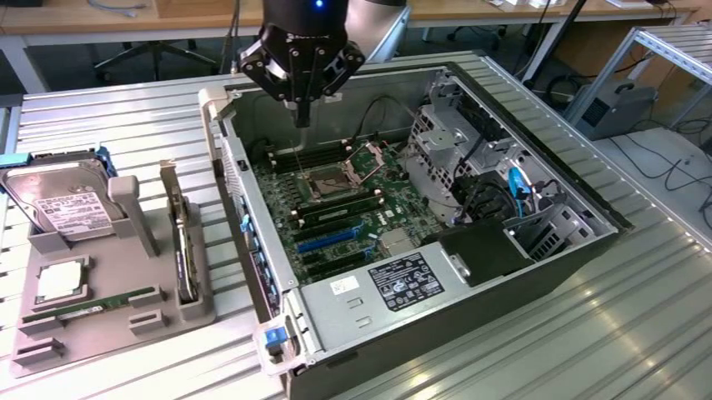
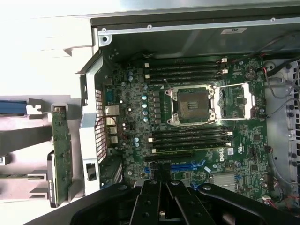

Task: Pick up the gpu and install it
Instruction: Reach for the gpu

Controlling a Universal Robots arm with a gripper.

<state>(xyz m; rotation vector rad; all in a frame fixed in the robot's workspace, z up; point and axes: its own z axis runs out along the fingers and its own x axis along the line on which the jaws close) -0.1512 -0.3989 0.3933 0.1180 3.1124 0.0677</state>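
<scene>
The gpu (image 1: 183,250) stood on edge in a grey holder (image 1: 125,208) just beside the open computer case (image 1: 579,250). It lay to the exterior view's left of the gripper (image 1: 300,115), long axis running near to far along the case wall. The gripper hung pointing down over the motherboard (image 1: 389,200), fingers closed together and empty.

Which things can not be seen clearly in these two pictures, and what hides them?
- Exterior view: the thin dark gpu card stands edge-on in the grey plastic holder, so its face is hidden.
- Wrist view: the black shut gripper covers part of the green motherboard.
- Exterior view: the print on the black-and-white power-supply label is too small.
</scene>
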